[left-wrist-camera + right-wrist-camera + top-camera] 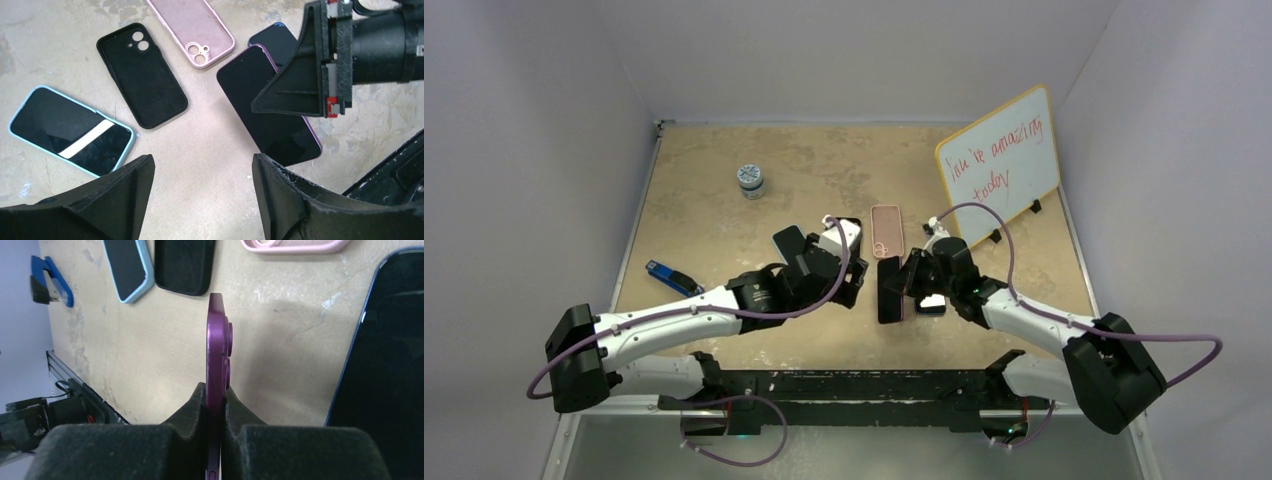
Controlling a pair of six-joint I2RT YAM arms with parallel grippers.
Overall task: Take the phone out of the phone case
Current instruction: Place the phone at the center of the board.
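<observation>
Whiteboard text: "You're amazing today" is showing in red handwriting.
Line split: "You're amazing" is running along the upper line, "today" is sitting beneath it.
Carrier: the whiteboard (999, 165), yellow-framed, is standing tilted on the bench (844, 160).
Whiteboard place: it is standing beyond the right pincer (215, 394) and off to its right.
Jar marking: the small jar (750, 180), standing beyond the left pincer (200, 166) and to its left, is showing a lid pattern too small to read.
Wrist views: nothing legible is showing there.

Scuffed tan table (714, 170) — black case (141, 75) and pink case (192, 30) (both empty) are laid flat near a blue-cased phone (70, 131); small jar (750, 180) is set well apart.
</observation>
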